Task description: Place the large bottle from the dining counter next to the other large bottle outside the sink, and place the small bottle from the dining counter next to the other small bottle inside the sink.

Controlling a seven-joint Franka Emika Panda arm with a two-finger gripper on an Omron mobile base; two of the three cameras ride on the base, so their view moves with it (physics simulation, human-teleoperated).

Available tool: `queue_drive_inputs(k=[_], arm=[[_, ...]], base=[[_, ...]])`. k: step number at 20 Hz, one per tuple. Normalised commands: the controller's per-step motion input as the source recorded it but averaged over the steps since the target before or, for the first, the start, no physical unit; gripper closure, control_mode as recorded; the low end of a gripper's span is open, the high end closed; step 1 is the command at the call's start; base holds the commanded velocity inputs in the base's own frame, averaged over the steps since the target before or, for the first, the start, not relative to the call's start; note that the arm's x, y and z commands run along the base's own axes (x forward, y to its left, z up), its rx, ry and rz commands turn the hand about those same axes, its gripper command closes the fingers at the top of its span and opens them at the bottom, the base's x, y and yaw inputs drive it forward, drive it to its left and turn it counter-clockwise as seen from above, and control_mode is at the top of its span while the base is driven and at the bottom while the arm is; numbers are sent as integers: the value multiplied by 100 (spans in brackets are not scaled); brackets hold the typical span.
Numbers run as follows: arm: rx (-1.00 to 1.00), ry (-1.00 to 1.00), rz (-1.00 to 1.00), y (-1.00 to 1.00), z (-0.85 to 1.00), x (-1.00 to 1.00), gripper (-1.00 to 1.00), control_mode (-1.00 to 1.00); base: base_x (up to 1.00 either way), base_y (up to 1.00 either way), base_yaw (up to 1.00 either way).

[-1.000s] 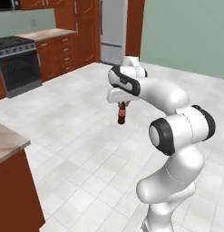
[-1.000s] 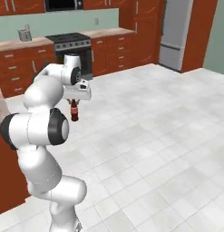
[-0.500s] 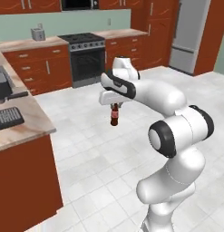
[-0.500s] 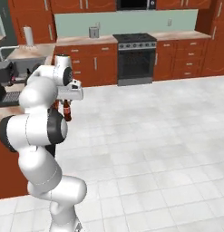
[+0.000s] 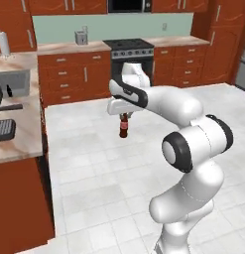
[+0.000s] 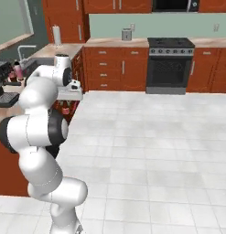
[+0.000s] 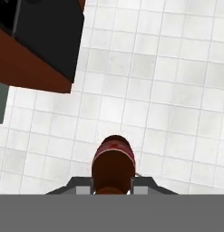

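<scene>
Floor (image 5: 94, 163): pale tiles, broad and open ahead of you and to your right, running to the red cabinets (image 5: 69, 74) and black stove (image 5: 131, 54) along the far wall. To your left stood a marbled counter (image 5: 20, 144) over red panels, its edge near the arm, with the sink (image 5: 15, 82) sunk in its far part.

Gripper (image 5: 123, 113): you held it out over the open tiles, well clear of the counter edge, fingers clamped on the neck of the large bottle (image 5: 123, 126).

Large bottle: it hung upright from the fingers, long axis vertical, neck up and base toward the floor, above the tiles and touching nothing else. In the hand view its red label band (image 7: 113, 154) and dark body sat between the two finger tips (image 7: 84, 188).

Other items: a pale pink bottle (image 6: 18, 71) stood on the counter at your left in the right base view.
</scene>
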Motion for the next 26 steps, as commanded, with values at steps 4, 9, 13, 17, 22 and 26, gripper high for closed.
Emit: queue_drive_inputs(k=[4,9,13,17,22,26], arm=[[0,0,0,0,0,0,100,100],[0,0,0,0,0,0,100,100],[0,0,0,0,0,0,100,100],[0,0,0,0,0,0,100,100],[0,0,0,0,0,0,100,100],[0,0,0,0,0,0,100,100]], base=[[100,-89,46],[100,-86,49],[99,-79,52],[97,-72,55],[88,-82,56],[53,-95,50]])
